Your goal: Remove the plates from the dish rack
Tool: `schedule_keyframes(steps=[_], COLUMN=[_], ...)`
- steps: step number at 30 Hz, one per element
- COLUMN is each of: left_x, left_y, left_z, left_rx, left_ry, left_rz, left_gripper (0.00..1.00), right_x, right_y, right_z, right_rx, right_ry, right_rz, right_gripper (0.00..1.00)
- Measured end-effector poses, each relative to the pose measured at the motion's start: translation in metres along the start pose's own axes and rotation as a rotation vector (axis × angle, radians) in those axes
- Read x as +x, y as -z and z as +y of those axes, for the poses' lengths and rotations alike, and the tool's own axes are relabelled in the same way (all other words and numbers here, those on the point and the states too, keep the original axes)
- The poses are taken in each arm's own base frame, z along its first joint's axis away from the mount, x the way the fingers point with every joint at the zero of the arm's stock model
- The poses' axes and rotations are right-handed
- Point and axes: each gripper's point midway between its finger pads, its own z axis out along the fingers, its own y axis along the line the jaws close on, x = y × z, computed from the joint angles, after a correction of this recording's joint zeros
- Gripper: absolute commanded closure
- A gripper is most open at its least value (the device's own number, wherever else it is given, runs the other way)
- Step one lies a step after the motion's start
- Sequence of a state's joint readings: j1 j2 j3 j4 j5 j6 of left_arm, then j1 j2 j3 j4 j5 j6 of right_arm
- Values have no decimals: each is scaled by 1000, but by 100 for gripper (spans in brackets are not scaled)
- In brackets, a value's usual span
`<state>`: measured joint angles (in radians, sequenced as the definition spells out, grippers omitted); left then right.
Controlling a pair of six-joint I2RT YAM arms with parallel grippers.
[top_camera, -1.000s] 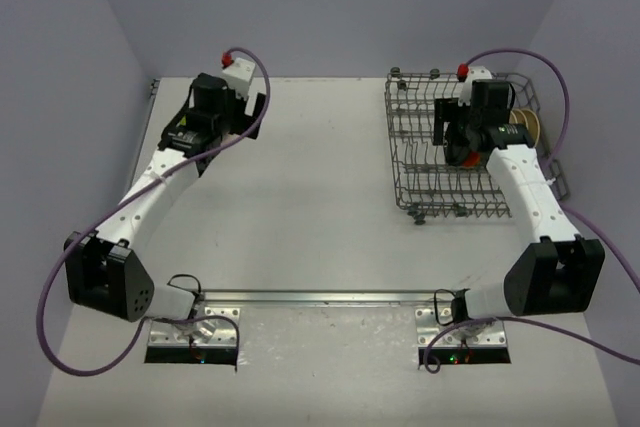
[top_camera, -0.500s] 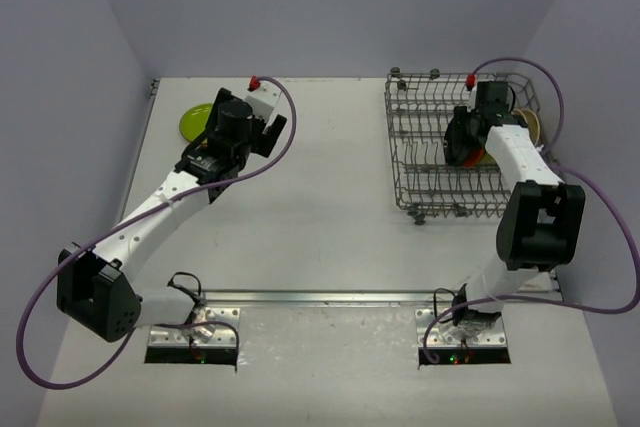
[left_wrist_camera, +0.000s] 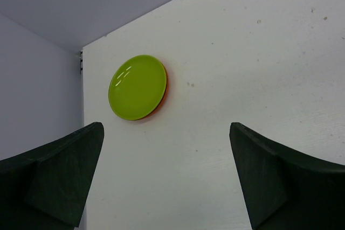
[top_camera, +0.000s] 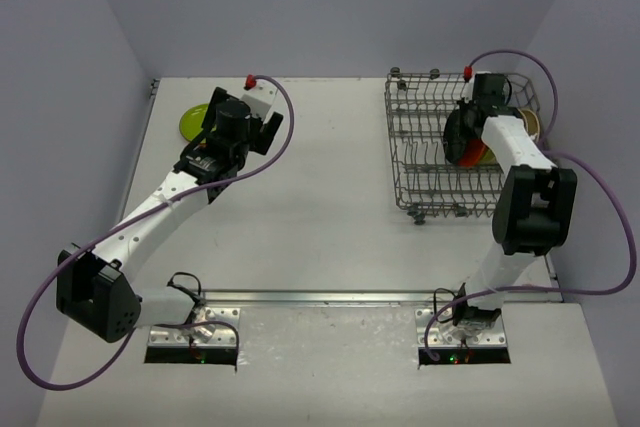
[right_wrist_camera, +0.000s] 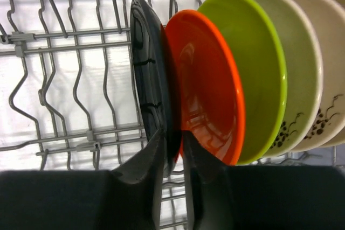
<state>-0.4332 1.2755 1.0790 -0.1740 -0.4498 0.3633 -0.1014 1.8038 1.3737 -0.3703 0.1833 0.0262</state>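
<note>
The dish rack [top_camera: 415, 142] stands at the table's far right. In the right wrist view its wires [right_wrist_camera: 70, 33] hold a row of upright plates: a dark grey plate [right_wrist_camera: 146, 63], an orange one [right_wrist_camera: 207, 84], a lime green one [right_wrist_camera: 259, 68] and beige ones [right_wrist_camera: 307, 74]. My right gripper [right_wrist_camera: 173, 149] reaches into the rack and is shut on the dark grey plate's lower rim, right next to the orange plate. A lime green plate [left_wrist_camera: 137, 87] lies flat on an orange one [left_wrist_camera: 165, 87] at the table's far left. My left gripper [left_wrist_camera: 167, 184] hovers open and empty just short of that stack.
The side wall and the table's far left corner [left_wrist_camera: 82, 60] lie close behind the stacked plates. Purple cables [top_camera: 285, 127] loop off both wrists. A metal rail [top_camera: 320, 297] runs along the near edge between the arm bases.
My right gripper's fingers have come together on the dark grey plate, and that arm's elbow has moved forward. My left arm has drawn back to the right, uncovering the green plate on the table.
</note>
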Motion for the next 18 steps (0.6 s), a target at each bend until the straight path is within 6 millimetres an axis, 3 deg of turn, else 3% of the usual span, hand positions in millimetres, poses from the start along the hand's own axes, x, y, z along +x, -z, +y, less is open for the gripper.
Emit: schedule_keyframes(steps=[5,9,14,15,18], left_x=[-1,-8,-41,-50,-71], left_y=[0,3,11,14,23], left_z=[-3,-4,-11,-12,-19], left_rx=[19,36,122,142,224], left_ry=[12,42,123,141,177], left_rz=[-1,-7,-57,-73,-112], left_gripper=[0,0,0,0,0], right_x=[-2,-15,-50,-64,-96], right_y=[4,26,84,104,149], right_z=[-12,-18,-22,-21,-6], right_rx=[43,54,13,-4,-125], right_ry=[19,46,56,52,62], right_rz=[-2,-46,-184,-237,-359], right_gripper=[100,100,100,100,100])
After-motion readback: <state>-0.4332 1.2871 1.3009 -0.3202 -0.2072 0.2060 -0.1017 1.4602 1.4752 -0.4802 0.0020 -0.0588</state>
